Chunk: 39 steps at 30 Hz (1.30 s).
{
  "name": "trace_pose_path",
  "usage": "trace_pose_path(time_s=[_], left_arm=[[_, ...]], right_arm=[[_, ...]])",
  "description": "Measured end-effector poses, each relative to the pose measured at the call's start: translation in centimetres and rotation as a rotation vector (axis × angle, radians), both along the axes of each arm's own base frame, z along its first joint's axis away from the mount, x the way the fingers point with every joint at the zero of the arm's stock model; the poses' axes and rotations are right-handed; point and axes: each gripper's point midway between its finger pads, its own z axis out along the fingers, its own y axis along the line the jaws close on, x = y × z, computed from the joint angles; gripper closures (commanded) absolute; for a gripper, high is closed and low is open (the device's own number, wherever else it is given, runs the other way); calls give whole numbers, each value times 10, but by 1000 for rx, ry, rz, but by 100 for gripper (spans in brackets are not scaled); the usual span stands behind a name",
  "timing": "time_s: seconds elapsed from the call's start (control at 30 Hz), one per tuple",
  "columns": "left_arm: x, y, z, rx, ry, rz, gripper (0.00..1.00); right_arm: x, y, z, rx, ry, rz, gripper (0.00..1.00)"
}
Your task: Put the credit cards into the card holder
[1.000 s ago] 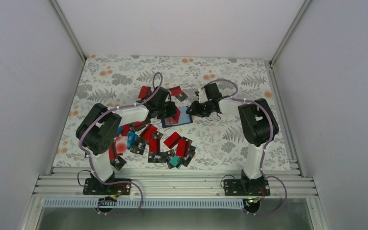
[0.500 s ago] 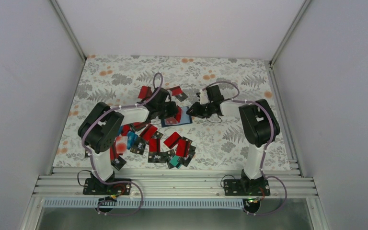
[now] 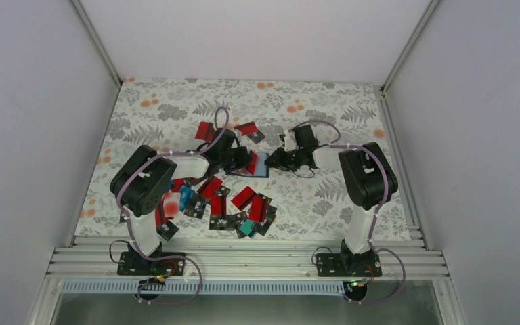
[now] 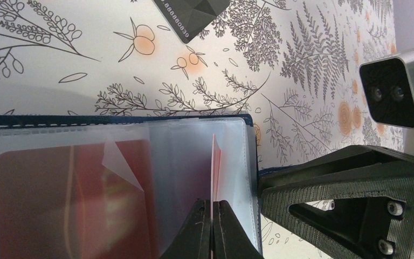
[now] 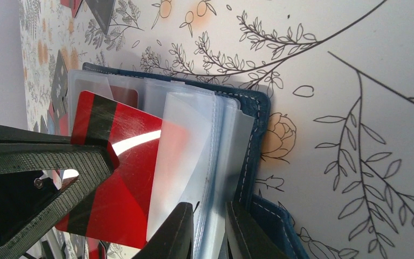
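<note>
Cards [image 3: 233, 210] in red, black and teal lie loosely heaped on the floral desk [image 3: 325, 108] just beyond the two arm bases, some overlapping. Past that heap, near the middle of the desk, the navy card holder [image 3: 257, 167] lies open and flat, its clear sleeves [image 5: 215, 156] fanned up from the lighter blue inside. The left gripper [image 3: 242, 161] reaches in from the left with its jaws pressed together on a red card [image 5: 118, 178] with black stripes. It holds the card on edge over the holder, and the card's free end sits behind one clear sleeve. One sleeve lying flat already shows a red card [image 4: 75, 199] inside it. The right gripper [image 3: 275, 160] comes from the opposite side, jaws nearly together around the sleeves, which fill the narrow gap between its fingers [image 5: 175, 232]. The two grippers nearly meet above the holder. Farther back, two more red cards [image 3: 205, 130] and a black card [image 4: 191, 16] lie apart on the desk.
</note>
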Motion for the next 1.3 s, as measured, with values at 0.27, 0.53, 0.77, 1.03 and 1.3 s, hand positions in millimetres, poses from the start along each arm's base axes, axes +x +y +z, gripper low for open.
trace_pose_path(time_s=[0.27,0.53,0.77,1.03,1.3], left_arm=[[1,-1,2,0,-31,-15,98],[4,-2,4,-1,-52,-22,98],[6,-4,5,-12,-64,-20,98],[1,0,-4,-48,-46,15,98],[-5,-2,-6,-78,-30,67,98]], right_arm=[[0,0,0,1,2,-2,83],[-2,1,-1,8,10,5,84],[-5,3,-2,18,23,13,85],[-6,3,-3,23,36,-1,88],[-7,3,-5,36,53,-28,92]])
